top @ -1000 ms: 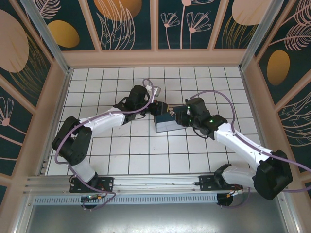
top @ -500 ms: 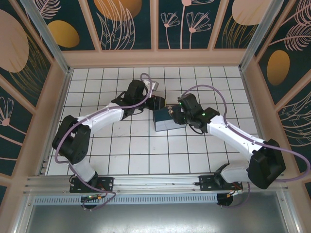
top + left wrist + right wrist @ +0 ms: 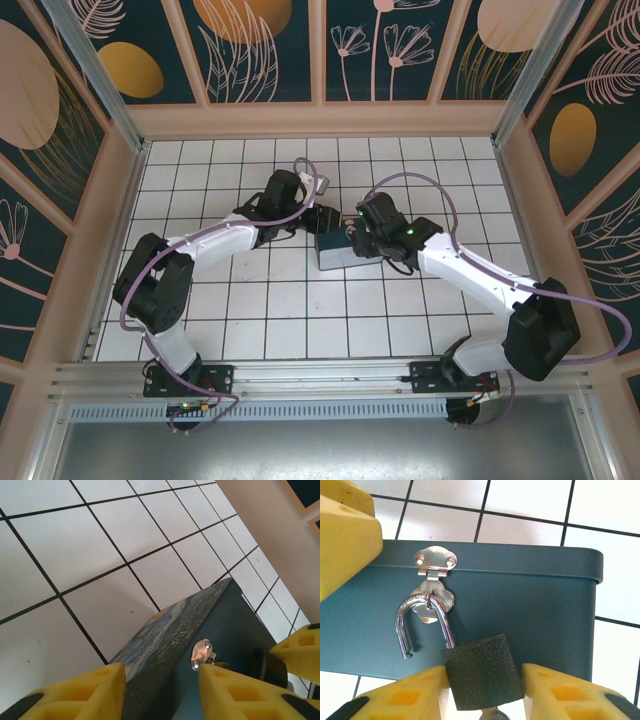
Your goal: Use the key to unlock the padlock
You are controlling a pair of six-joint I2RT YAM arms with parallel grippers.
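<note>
The black padlock [image 3: 482, 672] hangs on the hasp [image 3: 435, 560] of the blue painted tin [image 3: 338, 252]. Its metal shackle [image 3: 405, 625] is sprung open, one end free, the other leg still through the hasp ring. My right gripper [image 3: 482, 690] is shut on the padlock's body, a yellow pad on each side. The key [image 3: 492, 714] sticks out under the padlock, mostly cut off by the frame edge. My left gripper [image 3: 162, 690] straddles the tin's upper edge [image 3: 170, 630], one pad over the lid, the other by the hasp [image 3: 201, 652]. Whether it presses the tin is unclear.
The tin sits mid-table on white tiles [image 3: 260, 310], both arms meeting at its far side. A left finger [image 3: 345, 530] shows at the tin's upper left corner. Wooden walls [image 3: 320, 118] enclose the table. Open tiles lie toward the near edge.
The right arm has swung left, turning its gripper over the tin's far edge. The tin has shifted slightly left. The left gripper has barely moved.
</note>
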